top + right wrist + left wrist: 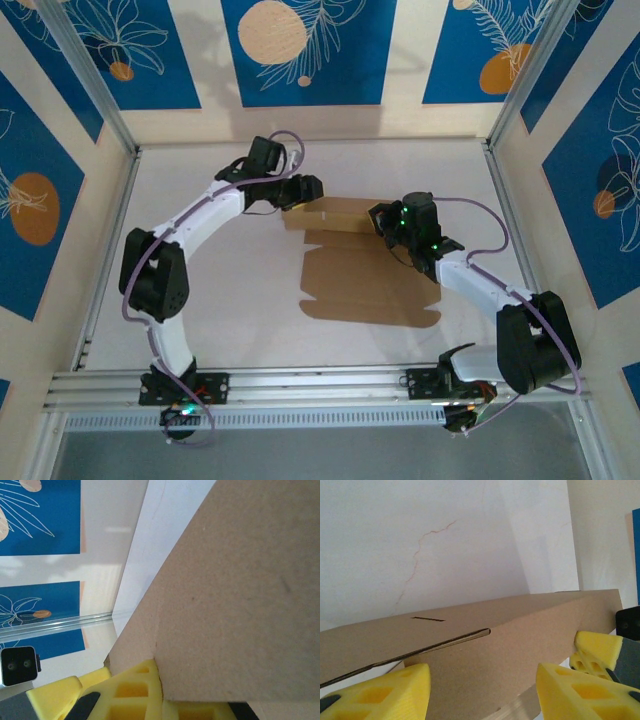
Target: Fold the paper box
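I begin with the table [240,335]. It has bare surface on the outer side of both grippers, so I judge that the arms can swing outward freely as far as the metal rails [105,260] at its borders. The paper box [370,285] lies between the two grippers. Its far strip is raised into a long wall that runs from one gripper to the other, and the rest of the sheet is flat on the table, on the near side of the right gripper [384,222]. I think each gripper stands at one end of the wall to hold it upright while the fold is made. The right gripper is closed and touches the right end of the wall, but I cannot tell whether a thin flap is pinched in it. The left gripper [482,692] is about half open, with its yellow fingers [395,692] set along the long face of the wall and nothing clamped between them. Just above these fingers there is an open seam [445,641] and a small slit [427,619], and I would avoid catching a fingertip there.
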`<state>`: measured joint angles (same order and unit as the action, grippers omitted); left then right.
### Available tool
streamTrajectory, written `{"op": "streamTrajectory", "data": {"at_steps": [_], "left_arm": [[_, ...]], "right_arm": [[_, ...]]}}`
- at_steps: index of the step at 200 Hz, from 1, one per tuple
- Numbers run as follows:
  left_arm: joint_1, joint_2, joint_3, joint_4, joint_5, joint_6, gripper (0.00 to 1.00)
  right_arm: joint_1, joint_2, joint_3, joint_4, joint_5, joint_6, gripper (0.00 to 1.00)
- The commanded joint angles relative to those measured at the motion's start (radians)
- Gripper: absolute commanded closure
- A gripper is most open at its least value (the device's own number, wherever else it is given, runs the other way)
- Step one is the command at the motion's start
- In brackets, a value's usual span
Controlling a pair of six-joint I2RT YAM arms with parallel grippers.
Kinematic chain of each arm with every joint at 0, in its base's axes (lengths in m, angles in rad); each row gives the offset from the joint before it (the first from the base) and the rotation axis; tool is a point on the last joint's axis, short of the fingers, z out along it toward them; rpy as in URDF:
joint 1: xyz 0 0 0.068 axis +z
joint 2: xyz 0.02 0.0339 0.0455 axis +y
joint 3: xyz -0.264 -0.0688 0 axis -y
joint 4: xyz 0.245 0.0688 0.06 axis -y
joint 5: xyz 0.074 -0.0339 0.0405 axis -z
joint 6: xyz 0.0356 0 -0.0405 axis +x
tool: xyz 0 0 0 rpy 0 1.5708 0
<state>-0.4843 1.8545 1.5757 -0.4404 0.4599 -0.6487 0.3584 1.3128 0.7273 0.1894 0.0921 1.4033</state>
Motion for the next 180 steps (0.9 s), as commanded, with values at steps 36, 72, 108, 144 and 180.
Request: {"op": "streamTrajectory", "data": {"at_steps": [36,72,108,144,180], "left_arm": [[-0.037,0.032,-0.033,0.107,0.031,-0.052,0.43],[-0.065,0.046,-0.066,0.212,0.073,-0.134,0.43],[-0.064,0.021,-0.072,0.156,0.037,-0.092,0.43],[-0.046,-0.028,-0.098,0.105,0.028,-0.093,0.42],[-0.049,-0.040,-0.179,0.259,0.111,-0.228,0.43]], "right_arm": [[0.016,0.029,0.022,-0.058,-0.036,-0.011,0.95],[0.018,0.035,0.026,-0.056,-0.035,-0.006,0.95],[0.015,0.027,0.031,-0.077,-0.030,-0.022,0.95],[0.016,0.026,0.031,-0.082,-0.026,-0.031,0.95],[0.016,0.035,0.031,-0.077,-0.028,-0.028,0.95]]}}
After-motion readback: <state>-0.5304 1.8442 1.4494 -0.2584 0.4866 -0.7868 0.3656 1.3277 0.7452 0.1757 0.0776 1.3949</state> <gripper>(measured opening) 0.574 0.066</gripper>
